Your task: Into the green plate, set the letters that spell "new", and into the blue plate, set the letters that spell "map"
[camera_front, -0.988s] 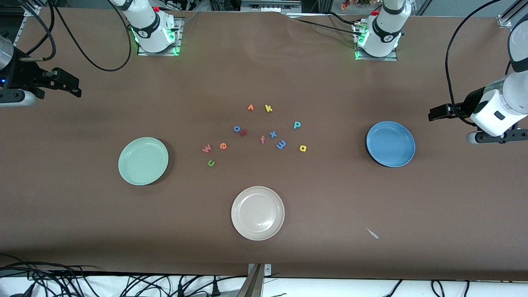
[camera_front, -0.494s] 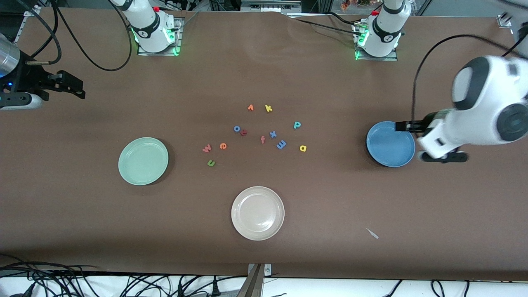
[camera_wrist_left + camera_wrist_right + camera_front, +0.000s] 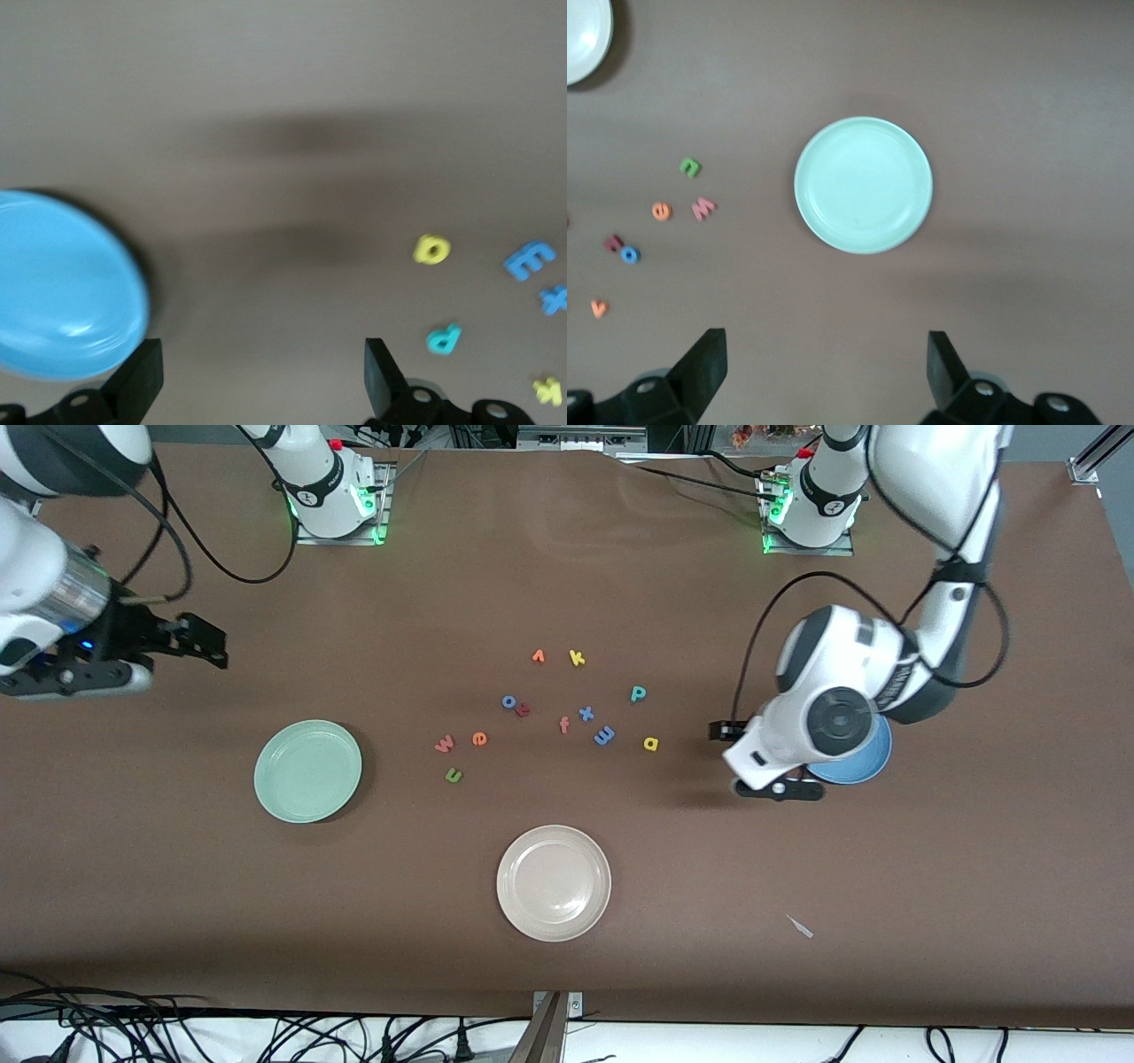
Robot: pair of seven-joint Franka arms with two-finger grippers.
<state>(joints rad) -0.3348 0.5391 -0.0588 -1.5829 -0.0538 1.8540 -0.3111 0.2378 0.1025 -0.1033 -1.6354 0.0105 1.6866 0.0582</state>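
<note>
While my left gripper (image 3: 722, 731) hangs with its fingers (image 3: 142, 376) spread wide and empty over bare counter (image 3: 797, 974) between the blue plate (image 3: 864, 766) and the letters, the yellow "a" (image 3: 651, 744), the teal "p" (image 3: 638, 693) and the blue "m" (image 3: 604, 735) lie just ahead of it, toward the counter's middle. The blue plate sits largely hidden under my left wrist in the front view.

My right gripper (image 3: 213, 651) hovers over the counter's right-arm end, fingers (image 3: 700, 363) apart, nothing in them. The green plate (image 3: 307, 771) lies empty, nearer the camera than that spot. The pinkish-red "w" (image 3: 445, 743), orange "e" (image 3: 479, 738) and green "n" (image 3: 454, 776) cluster between the green plate and the other letters.

Open brown surface surrounds both plates. A beige-white plate (image 3: 554, 882) lies nearest the camera.
</note>
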